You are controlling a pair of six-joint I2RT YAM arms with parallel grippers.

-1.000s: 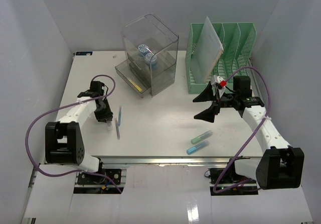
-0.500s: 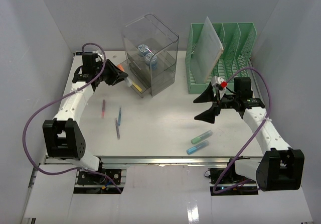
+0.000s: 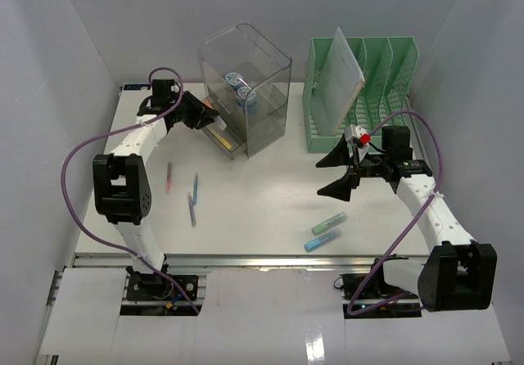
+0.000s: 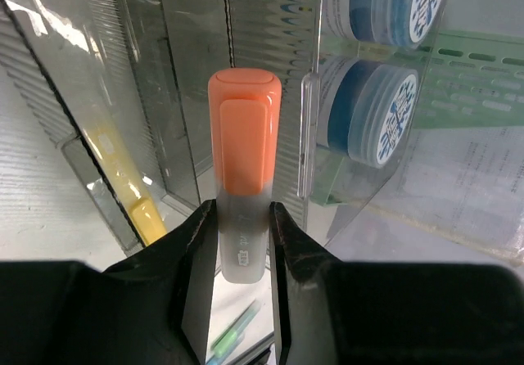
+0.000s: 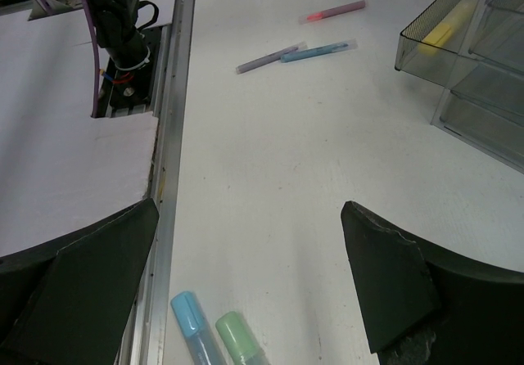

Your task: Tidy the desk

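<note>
The white desk (image 3: 262,187) holds loose stationery. My left gripper (image 3: 202,118) is at the back left, shut on an orange highlighter (image 4: 244,148) whose cap points at the clear organizer (image 3: 246,87). A yellow highlighter (image 4: 124,187) lies in the organizer's open bottom drawer (image 3: 219,136). My right gripper (image 3: 334,168) hangs open and empty above the desk's right half. A green highlighter (image 3: 330,222) and a blue highlighter (image 3: 322,240) lie near the front rail; they also show in the right wrist view, green (image 5: 241,342) and blue (image 5: 192,324).
A pink pen (image 3: 169,177), a blue pen (image 3: 196,187) and a purple pen (image 3: 191,209) lie at the left. Round tubs (image 3: 238,87) sit inside the organizer. A green file holder (image 3: 364,87) with a leaning sheet stands at the back right. The aluminium rail (image 5: 168,177) edges the front.
My left arm has swung from the pens at the left up to the organizer's drawer, with the orange highlighter in its jaws. The pink pen now shows. The right arm has not moved.
</note>
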